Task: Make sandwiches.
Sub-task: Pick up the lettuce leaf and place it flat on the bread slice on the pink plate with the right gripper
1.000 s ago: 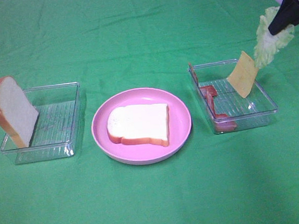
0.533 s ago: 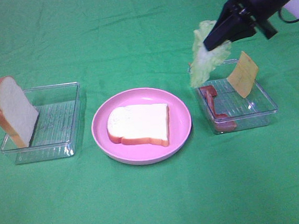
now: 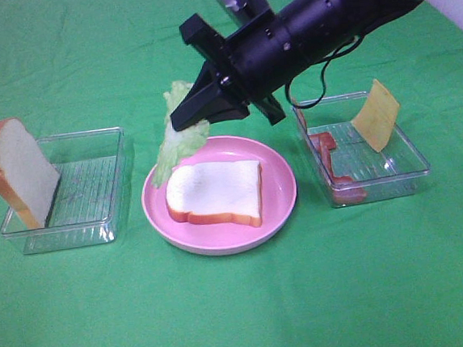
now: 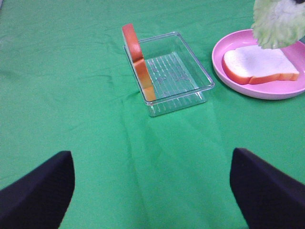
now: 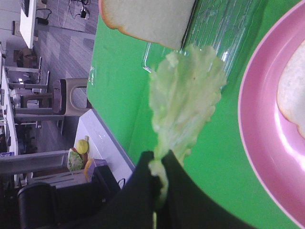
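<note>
Tool of the right arm (image 3: 180, 123) pinches a lettuce leaf (image 3: 176, 142) dangling over the far left rim of the pink plate (image 3: 222, 247), beside a bread slice (image 3: 217, 193) lying flat on it. Tool of the left arm (image 4: 152, 188) hangs spread above the green tabletop (image 4: 95, 143). Bacon strips (image 3: 325, 145) and cheese square (image 3: 376, 114) sit in the right tray (image 3: 379, 190).

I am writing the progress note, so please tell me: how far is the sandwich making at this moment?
Done: one bread slice lies flat on the pink plate. In hand: the right gripper is shut on the lettuce, hanging near the plate's left rim, not yet on the bread. To do: bacon and cheese wait in the right tray; the second slice leans in the left tray.
</note>
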Available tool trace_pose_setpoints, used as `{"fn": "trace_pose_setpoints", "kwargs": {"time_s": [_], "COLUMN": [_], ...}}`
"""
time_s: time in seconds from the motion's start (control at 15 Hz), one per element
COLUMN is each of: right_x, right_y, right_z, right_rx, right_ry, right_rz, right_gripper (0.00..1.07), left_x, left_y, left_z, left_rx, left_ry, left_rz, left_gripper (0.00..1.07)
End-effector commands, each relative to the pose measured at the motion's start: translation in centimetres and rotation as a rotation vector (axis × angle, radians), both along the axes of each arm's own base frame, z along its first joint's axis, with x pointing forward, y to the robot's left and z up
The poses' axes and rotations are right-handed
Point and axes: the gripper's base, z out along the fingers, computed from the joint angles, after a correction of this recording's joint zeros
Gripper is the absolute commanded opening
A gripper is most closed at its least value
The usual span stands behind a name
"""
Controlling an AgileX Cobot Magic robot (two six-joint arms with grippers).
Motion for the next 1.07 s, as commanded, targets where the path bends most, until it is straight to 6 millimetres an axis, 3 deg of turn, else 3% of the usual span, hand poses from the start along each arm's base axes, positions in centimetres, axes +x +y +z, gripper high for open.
{"fn": "trace_pose_setpoints", "kwargs": {"time_s": [0.07,0.4,0.8,1.07], "right_x": [0.2,1.4,1.7,1.5], "right_y": [1.8,3.1,1.8,0.7], "right_z": [-2.5,-6.5,-8.0,-7.5], "right_rx": [0.037,0.199,-0.068,-0.228], "right_ry": [0.030,0.130,0.098,0.030], "right_rz": [-0.040,-0.103,-0.153,-0.122], "right_gripper": [0.00,0.00,0.00,0.00], "left_x": [-0.2,-0.2,-0.2,-0.2], "left_y": [0.0,0.0,0.0,0.0], "left_z": [0.0,0.0,0.0,0.0], "left_rx": [-0.014,-0.014,-0.014,-0.014], "left_ry": [-0.029,-0.029,-0.029,-0.029], "left_rz": [-0.004,-0.004,-0.004,-0.004], "left_gripper": [0.84,0.84,0.84,0.84]}}
